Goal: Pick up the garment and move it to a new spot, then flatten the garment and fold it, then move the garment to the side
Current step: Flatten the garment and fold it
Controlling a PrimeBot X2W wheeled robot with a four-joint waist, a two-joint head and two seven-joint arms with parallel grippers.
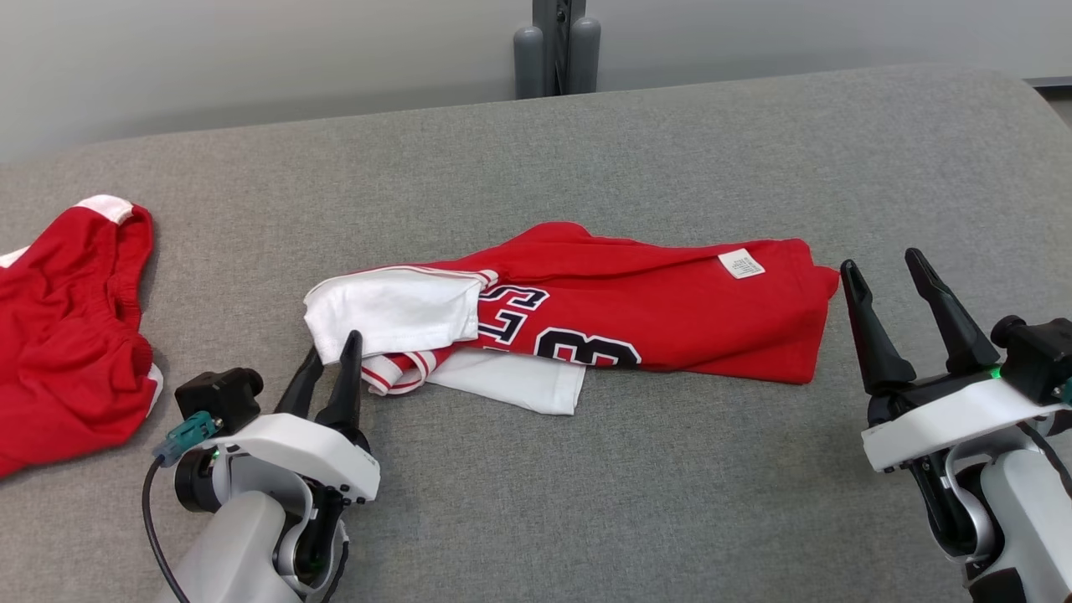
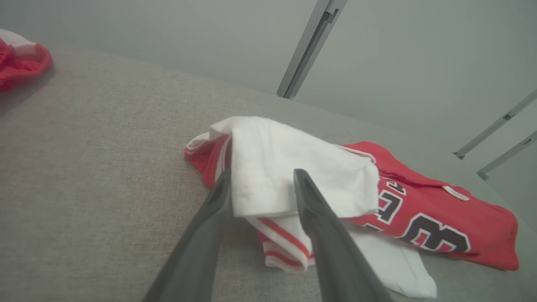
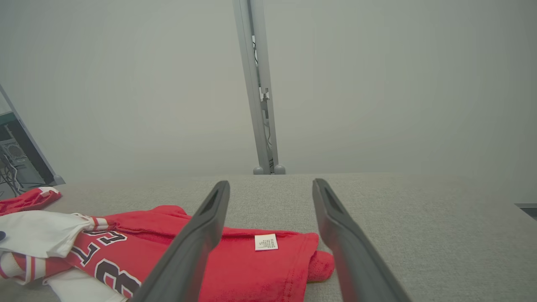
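Garment (image 1: pixel 670 310) lies bunched; left fingers (image 1: pixel 347 385) apart astride its white sleeve (image 1: pixel 394 310), right fingers (image 1: pixel 871 335) apart beside its right end.

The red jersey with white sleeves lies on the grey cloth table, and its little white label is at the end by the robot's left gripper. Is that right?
Not quite. The head view shows the little white label at the end of the red jersey with white sleeves by the right gripper, not the left gripper. It does lie on the grey cloth table.
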